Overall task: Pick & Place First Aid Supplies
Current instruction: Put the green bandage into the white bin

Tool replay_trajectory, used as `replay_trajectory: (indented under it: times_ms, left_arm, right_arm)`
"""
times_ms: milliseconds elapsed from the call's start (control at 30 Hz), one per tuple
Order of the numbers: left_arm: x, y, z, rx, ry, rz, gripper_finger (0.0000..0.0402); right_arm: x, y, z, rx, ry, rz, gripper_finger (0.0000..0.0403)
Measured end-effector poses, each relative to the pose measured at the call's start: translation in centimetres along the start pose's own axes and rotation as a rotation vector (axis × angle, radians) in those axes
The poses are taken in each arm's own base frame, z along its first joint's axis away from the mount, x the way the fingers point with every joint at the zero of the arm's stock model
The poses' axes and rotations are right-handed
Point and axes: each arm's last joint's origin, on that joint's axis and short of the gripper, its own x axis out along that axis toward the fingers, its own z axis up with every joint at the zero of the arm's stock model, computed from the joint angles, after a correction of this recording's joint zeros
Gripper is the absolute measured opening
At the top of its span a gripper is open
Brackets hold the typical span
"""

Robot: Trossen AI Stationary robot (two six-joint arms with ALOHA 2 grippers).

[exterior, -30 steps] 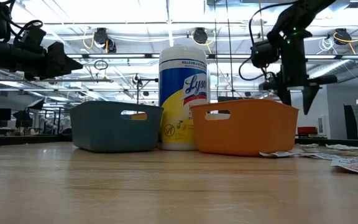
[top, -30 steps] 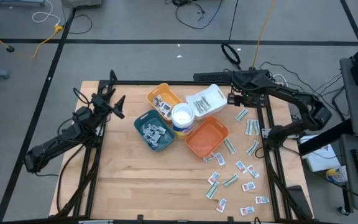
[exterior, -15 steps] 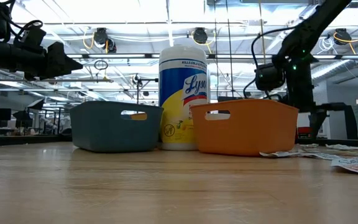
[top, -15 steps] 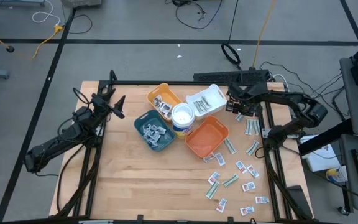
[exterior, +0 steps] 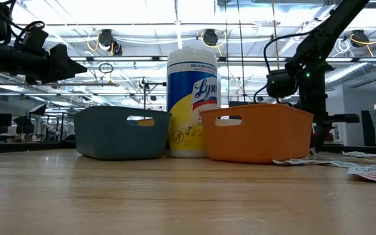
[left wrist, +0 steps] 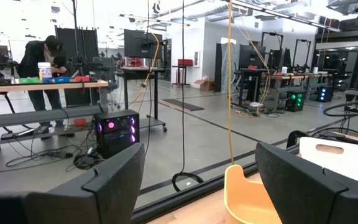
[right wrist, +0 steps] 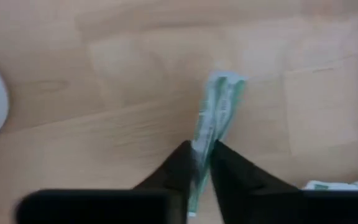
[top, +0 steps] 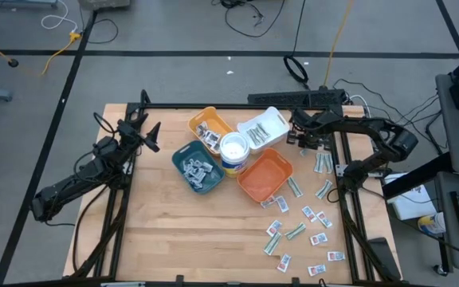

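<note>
Beside the white tray (top: 264, 127), my right gripper (top: 303, 140) pinches a green-white strip (right wrist: 215, 118) against the table. Blue tray (top: 198, 166) and yellow tray (top: 210, 126) hold packets, I think; orange tray (top: 265, 174) looks bare. Left gripper (top: 151, 135) waits open.

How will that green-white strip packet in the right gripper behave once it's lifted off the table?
The green-white strip looks thin and flat, so it is probably very light and will likely droop from the right gripper. The fingers pinch only its middle, so it may swing or slip if moved fast.
</note>
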Motion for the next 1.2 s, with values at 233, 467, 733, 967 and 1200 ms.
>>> replay_trajectory:
  times_ms: [233, 467, 733, 967, 1200]
  left_arm:
    - [0.0, 0.0, 0.0, 0.000, 0.001, 0.000, 0.0308]
    - [0.0, 0.0, 0.0, 0.000, 0.001, 0.000, 0.0308]
    - [0.0, 0.0, 0.0, 0.000, 0.001, 0.000, 0.0308]
    - [0.0, 0.0, 0.0, 0.000, 0.001, 0.000, 0.0308]
    - [0.0, 0.0, 0.0, 0.000, 0.001, 0.000, 0.0308]
  right_arm:
    - [-2.4, 0.4, 0.7, -0.088, 0.014, -0.028, 0.0009]
    - [-6.2, 1.0, 1.6, -0.218, 0.056, -0.072, 0.0004]
    - [-10.9, 1.8, 2.4, -0.365, 0.061, -0.068, 0.0002]
    - [-12.0, 4.9, 2.7, -0.491, 0.074, -0.075, 0.0001]
    - [-12.5, 10.5, 3.7, -0.620, 0.077, -0.024, 0.0001]
